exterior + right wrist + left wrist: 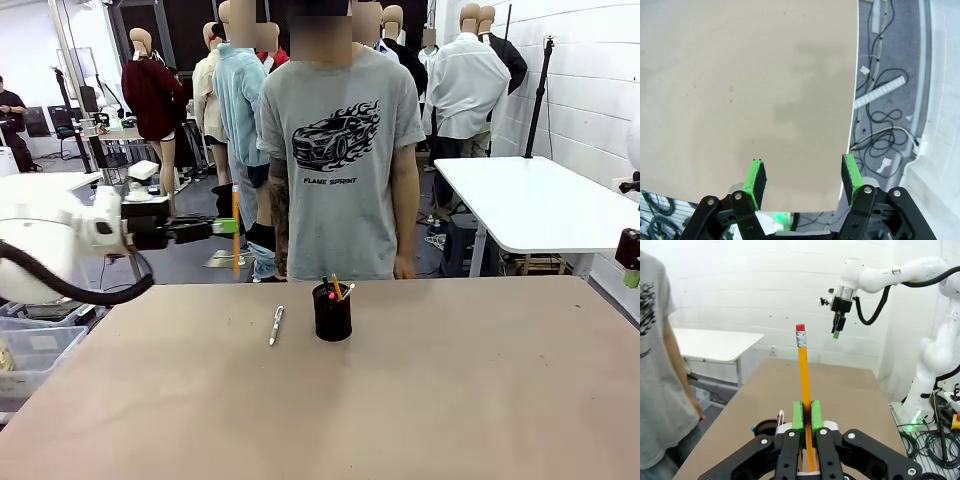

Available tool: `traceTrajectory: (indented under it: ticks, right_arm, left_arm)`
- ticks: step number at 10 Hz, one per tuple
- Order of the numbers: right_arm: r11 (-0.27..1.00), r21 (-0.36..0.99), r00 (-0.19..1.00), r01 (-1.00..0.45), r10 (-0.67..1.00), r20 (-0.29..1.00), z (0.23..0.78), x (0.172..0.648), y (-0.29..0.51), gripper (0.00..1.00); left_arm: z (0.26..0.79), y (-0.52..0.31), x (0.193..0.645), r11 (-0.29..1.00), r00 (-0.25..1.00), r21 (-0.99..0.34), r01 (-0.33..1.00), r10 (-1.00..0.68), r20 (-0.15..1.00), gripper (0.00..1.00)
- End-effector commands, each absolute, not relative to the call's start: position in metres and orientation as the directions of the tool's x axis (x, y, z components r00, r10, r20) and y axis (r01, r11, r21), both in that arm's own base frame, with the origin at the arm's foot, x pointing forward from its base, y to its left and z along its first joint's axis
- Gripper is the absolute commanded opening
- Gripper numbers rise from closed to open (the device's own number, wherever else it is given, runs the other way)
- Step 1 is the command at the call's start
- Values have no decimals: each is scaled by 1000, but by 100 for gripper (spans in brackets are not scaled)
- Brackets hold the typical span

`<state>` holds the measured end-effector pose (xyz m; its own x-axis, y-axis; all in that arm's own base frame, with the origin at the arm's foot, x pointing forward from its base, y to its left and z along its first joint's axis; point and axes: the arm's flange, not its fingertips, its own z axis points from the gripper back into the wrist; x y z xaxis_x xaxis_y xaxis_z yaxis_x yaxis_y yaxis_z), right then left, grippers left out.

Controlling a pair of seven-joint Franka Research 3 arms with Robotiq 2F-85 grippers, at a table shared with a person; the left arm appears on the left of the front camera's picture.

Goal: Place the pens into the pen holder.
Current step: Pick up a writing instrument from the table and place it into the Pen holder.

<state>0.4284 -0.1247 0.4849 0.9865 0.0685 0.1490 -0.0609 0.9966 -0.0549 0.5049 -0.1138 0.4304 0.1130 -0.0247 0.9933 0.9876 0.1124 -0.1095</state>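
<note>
My left gripper point(231, 227) hangs high over the table's left side, shut on a yellow-orange pencil point(236, 255) that stands upright. In the left wrist view the pencil point(803, 365) rises between the green pads point(798, 415), its red eraser end away from the camera. The black pen holder point(332, 313) stands mid-table near the far edge with several pens in it. A silver-white pen point(276, 325) lies on the table just left of it. My right gripper point(805, 175) is open and empty above the table's right edge.
A person in a grey T-shirt point(340, 150) stands at the far side, right behind the pen holder. The brown table point(420, 400) is bare in front. A white table point(530, 200) stands at the back right. Cables point(885, 115) lie on the floor beside the table's right edge.
</note>
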Motion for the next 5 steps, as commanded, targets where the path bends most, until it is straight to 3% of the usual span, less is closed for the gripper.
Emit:
traceTrajectory:
  ticks: [1, 5]
  right_arm:
    - [997, -55, 988, -51, 59, 145, 484, 430, -124, 76]
    - [997, -55, 988, -51, 59, 145, 484, 430, -124, 76]
  left_arm:
    - [423, -144, 532, 111, 72, -72, 991, 11, 997, 0]
    - [394, -233, 560, 20, 70, -69, 997, -13, 997, 0]
